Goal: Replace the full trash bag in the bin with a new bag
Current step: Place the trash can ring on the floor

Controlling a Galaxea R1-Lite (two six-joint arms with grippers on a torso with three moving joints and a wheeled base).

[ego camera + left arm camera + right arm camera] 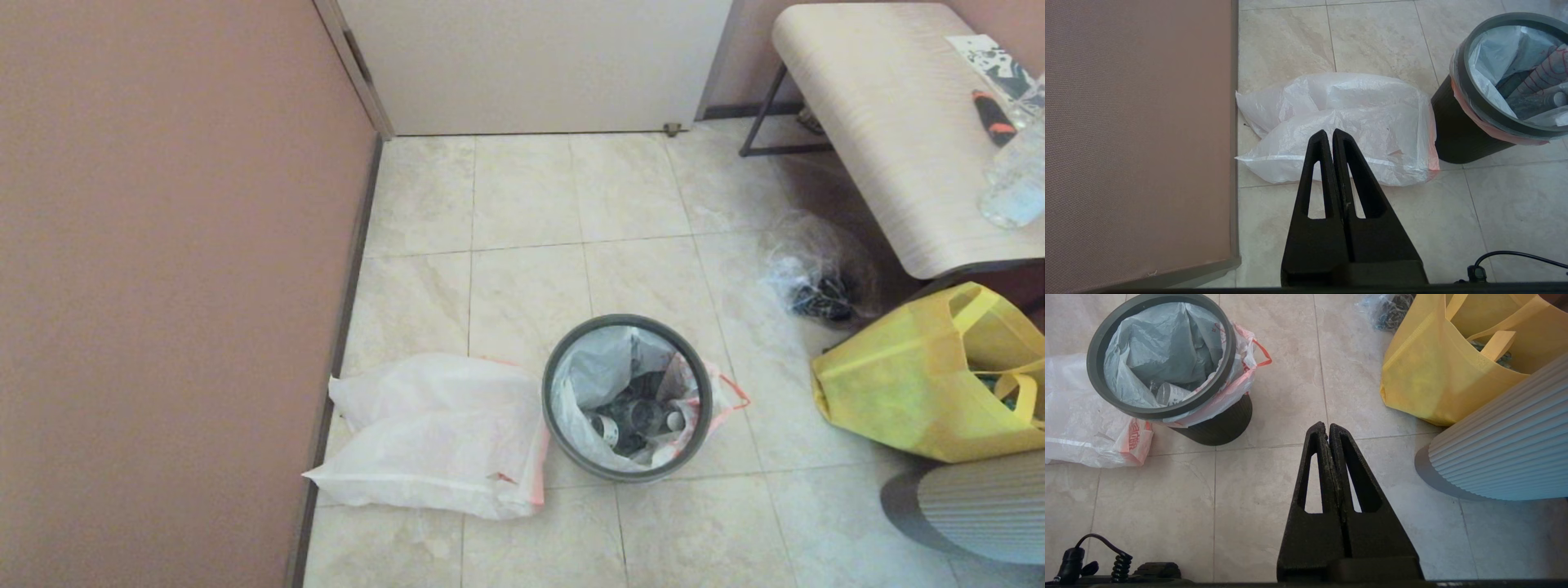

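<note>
Lying just beyond the closed left tool (1329,134), the new bag (1347,122).

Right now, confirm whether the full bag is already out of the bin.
No. The full trash bag sits inside the bin, its handle draped over the rim.

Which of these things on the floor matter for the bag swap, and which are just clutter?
For the job:
- full trash bag
- bin
- new bag, flat on the floor beside the bin

Lying about:
- yellow fabric tote
- clear plastic bag
- table
</note>
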